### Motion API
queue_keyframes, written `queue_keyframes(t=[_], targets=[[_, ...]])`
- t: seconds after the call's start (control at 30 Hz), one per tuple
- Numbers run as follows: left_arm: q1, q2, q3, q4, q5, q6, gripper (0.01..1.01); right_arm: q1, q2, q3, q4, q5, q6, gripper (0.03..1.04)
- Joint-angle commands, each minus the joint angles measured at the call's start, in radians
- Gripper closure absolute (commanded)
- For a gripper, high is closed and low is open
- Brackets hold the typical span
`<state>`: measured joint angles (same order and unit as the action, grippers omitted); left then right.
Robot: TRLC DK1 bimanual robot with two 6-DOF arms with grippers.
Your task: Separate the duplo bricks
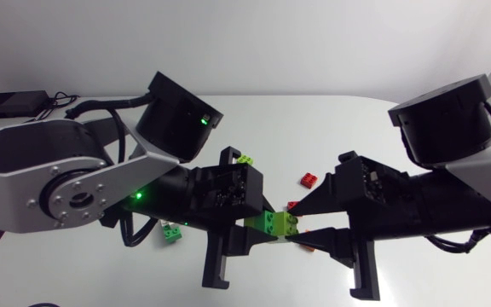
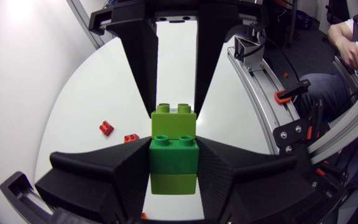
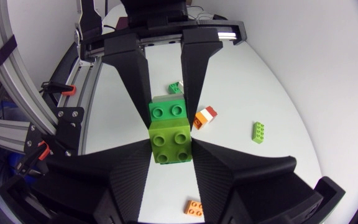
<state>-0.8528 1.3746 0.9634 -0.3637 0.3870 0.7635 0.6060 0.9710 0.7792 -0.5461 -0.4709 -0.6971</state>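
Both arms meet mid-table, over the table (image 1: 314, 128). The joined green pair (image 1: 281, 224) sits between them, apparently held clear of the surface.

Left gripper (image 2: 174, 168): fingers pressed in from both sides on the dark green brick (image 2: 174, 149). Right gripper (image 3: 171, 149): same pinch on the lime brick (image 3: 173, 142). Each wrist view shows the other arm's fingers flanking the far brick, so one brick per gripper.

Key geometry: the pair's long axis runs straight from one gripper to the other, across the table as seen from the head view. The seam sits between the two sets of fingertips. The tips are very close to each other, nearly nose to nose. Neither arm is nearer, both are on it.

Stud faces of both bricks show in the wrist views. I can't tell exactly how the two lock together, or whether a third piece sits at the left gripper's end of the stack.

My read: the split hasn't happened and the next move is the arms drawing apart along that axis, maybe with a slight bend at the seam. The risk is a brick slipping in the pinch instead of the joint letting go.

Loose bricks on the table: red brick (image 1: 310, 179), small green brick (image 1: 173, 233), orange-and-white piece (image 3: 205, 116).
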Motion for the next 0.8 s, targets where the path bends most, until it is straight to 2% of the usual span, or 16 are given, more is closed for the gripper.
queue_keyframes(t=[0.0,0.13,0.17,0.27,0.3,0.37,0.43,0.77], targets=[[-0.005,0.018,0.046,0.011,0.003,-0.023,0.698,0.012,-0.005,-0.04,0.005,-0.002,0.019,0.75],[-0.005,0.023,0.057,0.009,0.004,-0.029,0.69,0.014,-0.006,-0.047,0.006,-0.002,0.019,0.75],[-0.003,0.024,0.061,0.009,0.004,-0.032,0.662,0.014,-0.008,-0.047,0.006,-0.002,0.021,0.75],[0.0,0.026,0.066,-0.001,0.004,-0.033,0.405,0.011,-0.015,-0.044,0.006,-0.002,0.021,0.75],[0.001,0.026,0.066,-0.007,0.004,-0.032,0.343,0.009,-0.017,-0.043,0.005,-0.002,0.021,0.75],[0.001,0.024,0.061,-0.014,0.004,-0.032,0.284,0.003,-0.023,-0.038,0.0,-0.002,0.021,0.75],[0.003,0.023,0.054,-0.012,0.004,-0.029,0.256,0.0,-0.028,-0.037,-0.006,-0.002,0.019,0.75],[0.02,0.014,0.02,-0.015,0.003,-0.012,0.256,-0.018,-0.066,-0.028,-0.049,-0.002,0.002,0.75]])
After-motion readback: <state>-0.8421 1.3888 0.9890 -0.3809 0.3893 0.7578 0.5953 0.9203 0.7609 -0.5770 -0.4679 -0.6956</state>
